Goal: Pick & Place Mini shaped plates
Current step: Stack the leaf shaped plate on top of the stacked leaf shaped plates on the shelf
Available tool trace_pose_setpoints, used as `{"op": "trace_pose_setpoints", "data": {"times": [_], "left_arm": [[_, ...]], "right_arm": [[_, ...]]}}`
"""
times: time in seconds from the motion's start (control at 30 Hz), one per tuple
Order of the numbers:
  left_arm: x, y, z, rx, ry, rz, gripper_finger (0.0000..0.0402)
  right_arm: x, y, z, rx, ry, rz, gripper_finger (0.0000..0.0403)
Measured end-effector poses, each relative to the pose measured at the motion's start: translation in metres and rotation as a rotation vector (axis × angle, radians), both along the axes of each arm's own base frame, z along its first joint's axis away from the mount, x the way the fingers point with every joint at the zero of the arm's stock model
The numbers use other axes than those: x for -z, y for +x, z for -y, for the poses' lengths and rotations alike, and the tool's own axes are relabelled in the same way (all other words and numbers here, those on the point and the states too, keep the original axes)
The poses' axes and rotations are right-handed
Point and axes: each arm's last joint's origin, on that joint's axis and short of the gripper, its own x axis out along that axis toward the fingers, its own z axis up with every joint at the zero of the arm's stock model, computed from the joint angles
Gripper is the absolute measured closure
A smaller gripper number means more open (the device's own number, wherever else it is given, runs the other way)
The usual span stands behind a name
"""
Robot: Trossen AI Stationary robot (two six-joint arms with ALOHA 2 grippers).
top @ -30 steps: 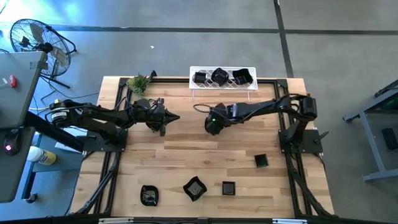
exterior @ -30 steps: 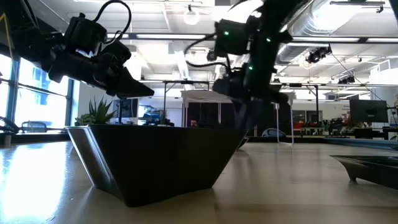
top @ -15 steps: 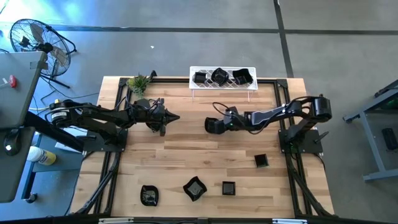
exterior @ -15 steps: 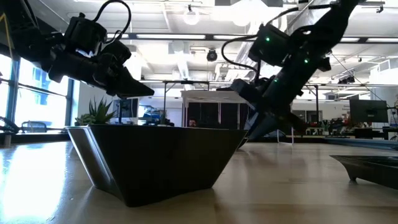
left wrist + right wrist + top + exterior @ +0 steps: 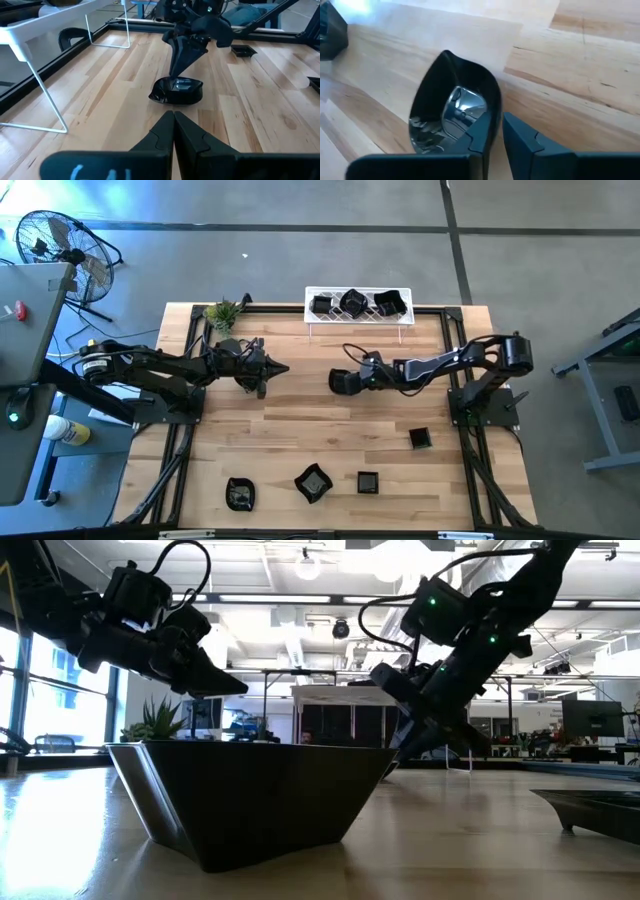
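A glossy black leaf-like mini plate (image 5: 452,112) lies on the wooden table near its middle (image 5: 340,383), bottom down. My right gripper (image 5: 497,135) comes down on it from the table's right side (image 5: 181,70) and is shut on its rim. My left gripper (image 5: 283,368) hangs shut over the table's left half, pointing at that plate (image 5: 177,91) and touching nothing. Three more mini plates (image 5: 355,303) sit in the white wire rack (image 5: 312,318) at the far edge. Several others (image 5: 313,482) lie near the front edge. My right gripper has the plate's rim (image 5: 496,107) between its two fingers, one finger (image 5: 480,132) inside the dish and one (image 5: 527,142) outside. The fingers slant down from the table's right side. The plate rests on the table.
A small green plant (image 5: 224,313) stands at the far left corner. One mini plate (image 5: 250,800) stands right in front of the low camera and hides much of the table there. Bare wood lies between the two grippers and the front row of plates.
My right gripper has tipped from pointing nearly straight down to a slant, has rolled a little, and has sunk onto the plate at the table's middle. For the last half second it has kept still. The plate has not moved.
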Motion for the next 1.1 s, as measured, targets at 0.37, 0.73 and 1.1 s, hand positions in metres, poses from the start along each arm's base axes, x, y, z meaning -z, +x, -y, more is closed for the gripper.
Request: {"op": "trace_pose_setpoints", "data": {"times": [0.37,0.73,1.1], "left_arm": [[0.000,0.000,0.000,0.000,-0.001,0.000,0.0396],[0.000,0.000,0.000,0.001,-0.001,-0.002,0.0396],[0.000,0.000,0.000,0.001,-0.001,-0.001,0.0396]], "right_arm": [[0.001,0.001,-0.004,0.020,0.022,0.011,0.0331],[0.014,0.010,-0.006,0.012,0.009,0.047,0.0363],[-0.001,0.013,-0.010,0.040,-0.012,0.143,0.0393]]}}
